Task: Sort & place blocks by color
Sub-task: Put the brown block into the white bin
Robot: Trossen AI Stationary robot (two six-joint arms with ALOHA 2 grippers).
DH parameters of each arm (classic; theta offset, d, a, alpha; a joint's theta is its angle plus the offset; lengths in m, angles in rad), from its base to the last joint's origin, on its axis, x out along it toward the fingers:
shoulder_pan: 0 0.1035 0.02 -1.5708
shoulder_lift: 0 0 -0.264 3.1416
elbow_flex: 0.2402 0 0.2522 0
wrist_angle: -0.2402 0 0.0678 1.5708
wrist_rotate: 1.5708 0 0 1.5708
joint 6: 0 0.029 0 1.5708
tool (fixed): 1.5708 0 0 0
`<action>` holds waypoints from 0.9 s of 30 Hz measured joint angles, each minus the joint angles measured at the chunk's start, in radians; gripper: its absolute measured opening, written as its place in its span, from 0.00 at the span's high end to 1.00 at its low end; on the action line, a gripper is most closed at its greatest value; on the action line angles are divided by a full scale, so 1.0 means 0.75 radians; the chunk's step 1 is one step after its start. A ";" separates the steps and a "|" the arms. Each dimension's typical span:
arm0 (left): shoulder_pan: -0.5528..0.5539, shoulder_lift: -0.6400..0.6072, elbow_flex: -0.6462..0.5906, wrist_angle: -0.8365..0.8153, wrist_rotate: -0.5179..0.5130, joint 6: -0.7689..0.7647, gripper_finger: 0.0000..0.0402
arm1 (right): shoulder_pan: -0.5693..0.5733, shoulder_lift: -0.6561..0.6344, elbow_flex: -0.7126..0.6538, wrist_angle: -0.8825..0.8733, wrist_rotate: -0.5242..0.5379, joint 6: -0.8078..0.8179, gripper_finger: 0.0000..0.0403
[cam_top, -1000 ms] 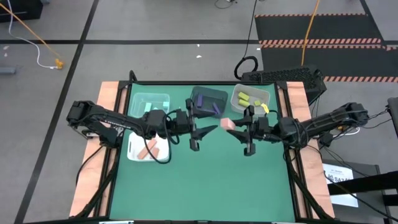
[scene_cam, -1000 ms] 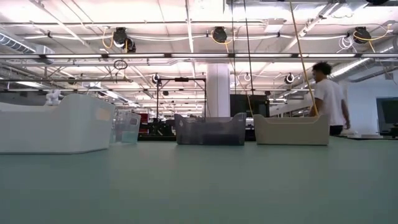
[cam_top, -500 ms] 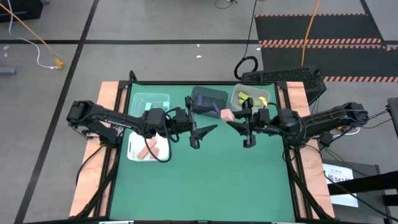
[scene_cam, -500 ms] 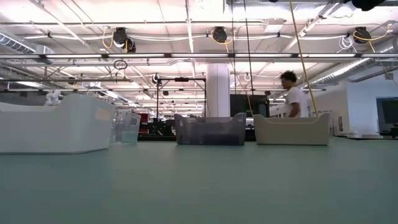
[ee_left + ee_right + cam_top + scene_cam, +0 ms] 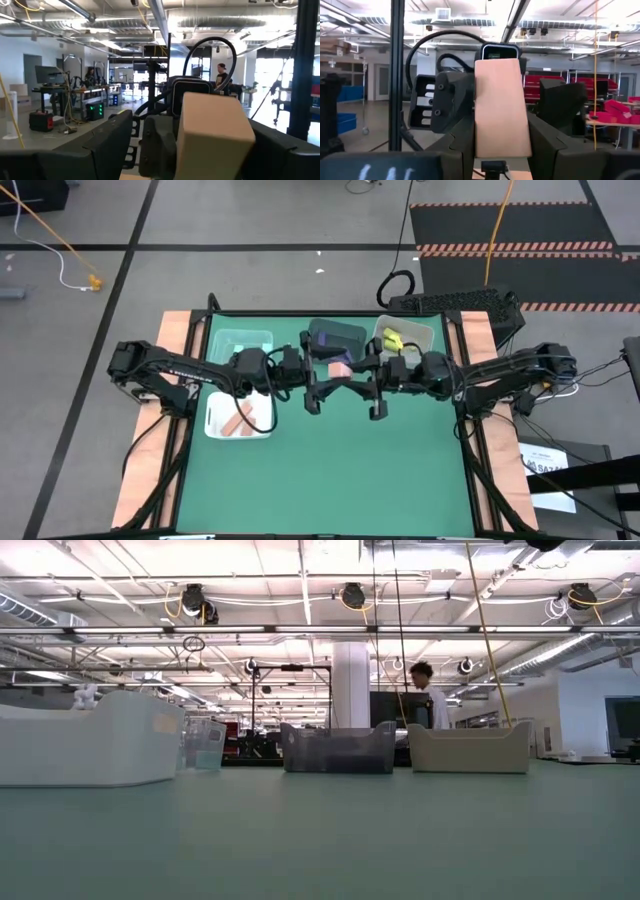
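A salmon-orange block hangs in the air over the table's far middle, between my two grippers. My right gripper is shut on it and reaches in from the table's right. My left gripper faces it from the left, open, with a finger on either side of the block; whether they touch it I cannot tell. More salmon-orange blocks lie in the white tray. Purple blocks lie in the dark bin and yellow-green ones in the far-right bin. Neither gripper shows in the low view. My right gripper pinches the salmon-orange block between its two fingers, which flank the block's lower sides. The fingers come level from the table's right. The block stands upright in the hold, lifted clear of the table.
Along the far edge stand a clear bin with mint pieces, a dark bin and a pale bin. The white tray sits at the left. The near half of the green mat is bare. A person walks far behind the table.
My right gripper has carried the salmon-orange block toward the table's left, up to my left gripper, which has kept still and open. The block has stayed lifted. The person in the room behind has walked to the left.
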 joint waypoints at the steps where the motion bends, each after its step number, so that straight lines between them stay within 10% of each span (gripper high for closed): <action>1: 0.000 0.000 0.000 -0.001 0.002 0.001 0.23 | 0.000 0.006 0.001 -0.001 -0.002 0.000 0.72; 13: 0.022 0.000 0.000 -0.001 0.104 0.075 0.68 | -0.001 0.017 0.001 -0.004 0.017 0.000 0.70; 27: 0.088 -0.022 0.000 -0.001 0.160 -0.010 0.68 | -0.041 -0.204 0.002 -0.640 0.239 0.140 0.35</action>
